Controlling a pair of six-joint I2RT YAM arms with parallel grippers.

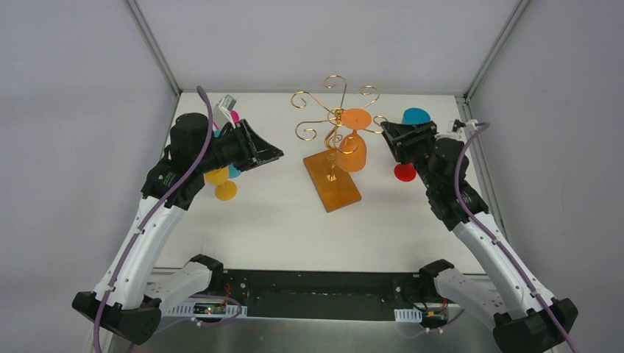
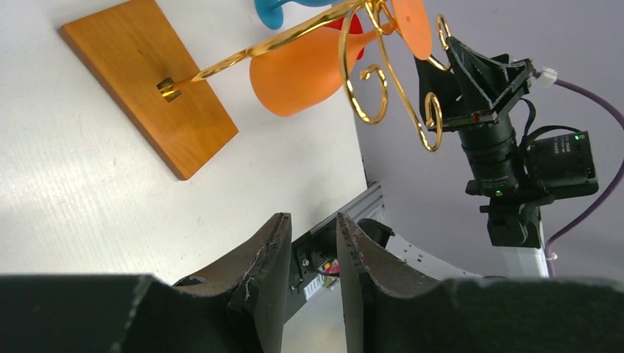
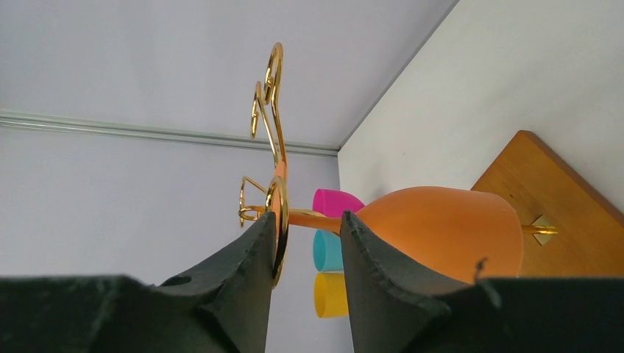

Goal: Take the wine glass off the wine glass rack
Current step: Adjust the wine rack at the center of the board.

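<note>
The wine glass rack [image 1: 332, 182], gold wire scrolls on a brown wooden base, stands mid-table. An orange wine glass [image 1: 353, 153] hangs upside down from one of its arms, bowl beside the twisted stem. My right gripper [image 1: 388, 137] is just right of the glass's foot. In the right wrist view it [image 3: 305, 243] stands open, with the orange stem crossing right at the fingertips, a gold scroll against the left finger and the orange bowl [image 3: 441, 228] by the right one. My left gripper [image 1: 276, 154] hovers left of the rack, open [image 2: 313, 228] and empty, looking at the rack base [image 2: 147, 81] and orange bowl [image 2: 302, 73].
A yellow glass [image 1: 221, 180], a pink one [image 1: 234, 115] and a teal one [image 1: 234, 171] stand under the left arm. A blue glass [image 1: 416, 115] and a red one [image 1: 404, 172] stand by the right arm. Enclosure walls close in the back and sides.
</note>
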